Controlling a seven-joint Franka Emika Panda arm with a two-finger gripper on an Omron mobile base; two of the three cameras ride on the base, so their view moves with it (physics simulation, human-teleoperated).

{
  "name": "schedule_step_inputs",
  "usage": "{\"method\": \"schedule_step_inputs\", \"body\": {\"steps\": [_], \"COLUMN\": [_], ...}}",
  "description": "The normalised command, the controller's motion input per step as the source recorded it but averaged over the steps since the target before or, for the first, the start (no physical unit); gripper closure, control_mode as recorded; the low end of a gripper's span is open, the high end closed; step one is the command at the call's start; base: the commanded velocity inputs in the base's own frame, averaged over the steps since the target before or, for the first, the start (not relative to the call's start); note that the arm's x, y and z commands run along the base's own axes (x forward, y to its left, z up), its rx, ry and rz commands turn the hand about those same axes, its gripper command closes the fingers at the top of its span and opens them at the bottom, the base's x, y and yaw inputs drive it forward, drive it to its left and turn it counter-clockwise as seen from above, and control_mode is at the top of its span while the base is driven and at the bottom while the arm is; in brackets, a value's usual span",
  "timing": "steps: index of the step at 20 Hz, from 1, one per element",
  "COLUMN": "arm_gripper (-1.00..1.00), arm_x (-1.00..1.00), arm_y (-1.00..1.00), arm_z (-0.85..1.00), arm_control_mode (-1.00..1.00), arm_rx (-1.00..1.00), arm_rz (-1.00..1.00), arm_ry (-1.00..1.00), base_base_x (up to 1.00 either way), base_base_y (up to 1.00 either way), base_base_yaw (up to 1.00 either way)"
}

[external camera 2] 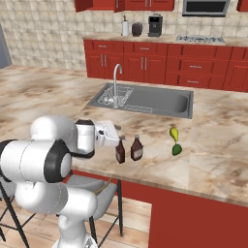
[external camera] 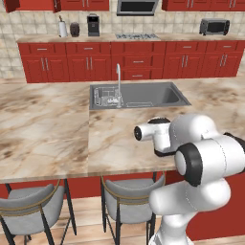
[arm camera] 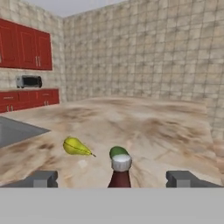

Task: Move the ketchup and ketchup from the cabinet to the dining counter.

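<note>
Gripper (arm camera: 112,179): jaws wide, holding nothing, level with ketchup bottle (arm camera: 120,174). Both bottles (external camera 2: 120,152) (external camera 2: 136,148) upright on dining counter (external camera 2: 219,145), near edge. Placement appears finished; you should withdraw straight back.

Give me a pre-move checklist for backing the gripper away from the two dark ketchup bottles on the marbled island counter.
1. Gripper jaws open wide: ok.
2. Nearer dark red-brown ketchup bottle upright on the beige marbled dining counter: ok.
3. Second ketchup bottle upright beside it: ok.
4. Fingers free of the bottle between them: ok, gaps on both sides.
5. Bottles set back from the counter's front edge: ok.
6. Yellow pear and green fruit apart from the bottles: ok.
</note>
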Motion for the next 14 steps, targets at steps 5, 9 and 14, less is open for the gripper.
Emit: {"method": "schedule_step_inputs", "body": {"steps": [5, 9, 14], "arm_gripper": [-1.00, -1.00, -1.00], "arm_x": [-0.02, -0.13, -0.29], "arm_y": [0.27, 0.22, 0.28], "arm_z": [0.04, 0.15, 0.08], "arm_control_mode": [-1.00, -1.00, -1.00], "arm_rx": [0.00, 0.00, 0.03], "arm_rz": [-0.05, 0.00, 0.00], "arm_ry": [-0.15, -0.09, -0.11], "base_base_x": [0.00, 0.00, 0.00], "base_base_y": [0.00, 0.00, 0.00], "base_base_yaw": [0.00, 0.00, 0.00]}}
